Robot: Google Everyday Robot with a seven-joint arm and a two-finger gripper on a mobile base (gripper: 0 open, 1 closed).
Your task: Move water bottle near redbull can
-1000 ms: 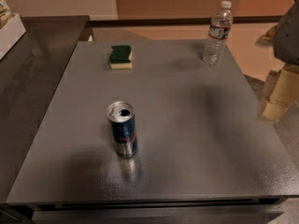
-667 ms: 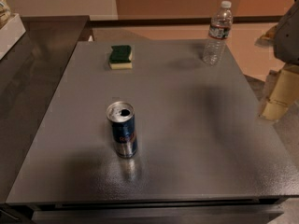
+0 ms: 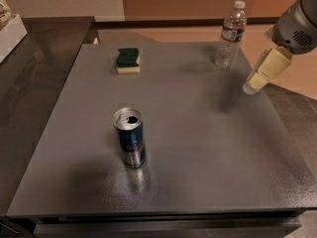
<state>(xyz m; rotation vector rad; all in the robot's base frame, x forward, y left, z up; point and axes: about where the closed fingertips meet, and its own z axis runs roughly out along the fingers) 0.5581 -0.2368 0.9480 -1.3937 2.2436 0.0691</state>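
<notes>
The water bottle (image 3: 231, 36) stands upright near the far edge of the table (image 3: 198, 148), just left of the jaws and a little beyond them in the camera view, not touching them. The jaws hang at the right side of the table, angled down towards its surface. They hold nothing, and we cannot tell how far they are open.

The step in hand is, in our judgement, the approach and grasp. We bring the jaws across to the bottle at mid-height, on the ribbed body below the label band. We close only once the body sits squarely between them. The bottle is tall, light and thin-walled, so a high or glancing contact is likely to tip it off the far edge.

The redbull can (image 3: 131, 139) stands well apart from the jaws, far left and nearer the camera. A green sponge (image 3: 128, 60) lies far left of the jaws, outside a direct path from the bottle to the can.
</notes>
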